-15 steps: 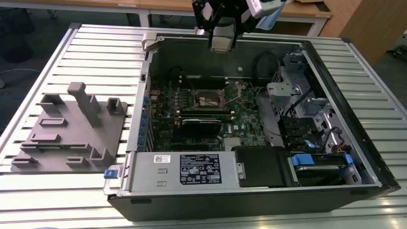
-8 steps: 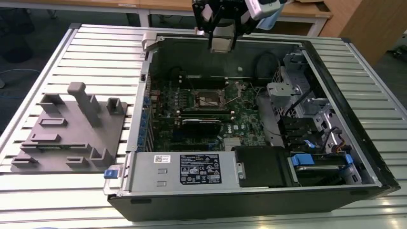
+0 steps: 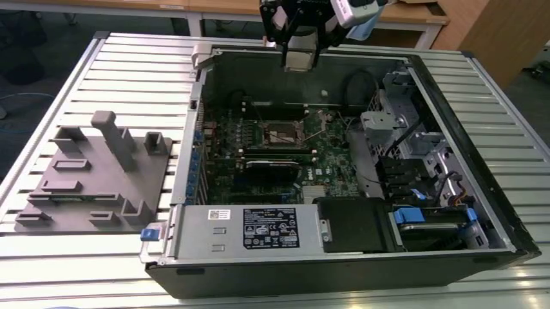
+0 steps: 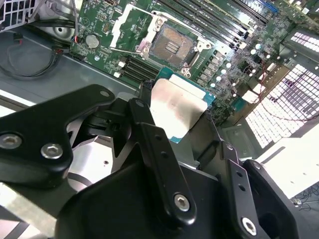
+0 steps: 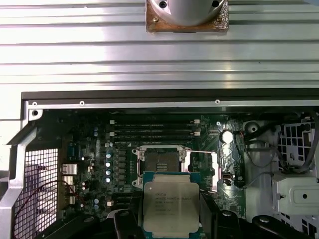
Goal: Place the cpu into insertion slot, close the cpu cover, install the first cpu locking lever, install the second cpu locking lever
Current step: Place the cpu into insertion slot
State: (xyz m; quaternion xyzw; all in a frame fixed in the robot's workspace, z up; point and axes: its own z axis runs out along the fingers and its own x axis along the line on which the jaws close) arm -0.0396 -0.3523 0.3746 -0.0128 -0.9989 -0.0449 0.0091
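Note:
My gripper (image 3: 300, 55) hangs over the inside of the open computer case, shut on the cpu (image 3: 299, 62), a flat square chip with a dull silver top. In both wrist views the cpu (image 4: 177, 107) (image 5: 169, 204) sits clamped between the two black fingers (image 4: 149, 134). The insertion slot (image 3: 282, 135) (image 4: 172, 48) (image 5: 160, 160) lies bare in the green board, well below the chip. The cpu cover (image 4: 122, 27) (image 5: 202, 157) is swung open to one side of the slot. The locking levers are thin metal bars beside the slot.
A grey fixture plate (image 3: 94, 174) with upright pegs lies on the slatted table at the exterior view's left. Inside the case are a black card (image 3: 273, 168), the power supply (image 3: 257, 228), memory slots (image 5: 154, 128) and a drive cage with cables (image 3: 413, 148).

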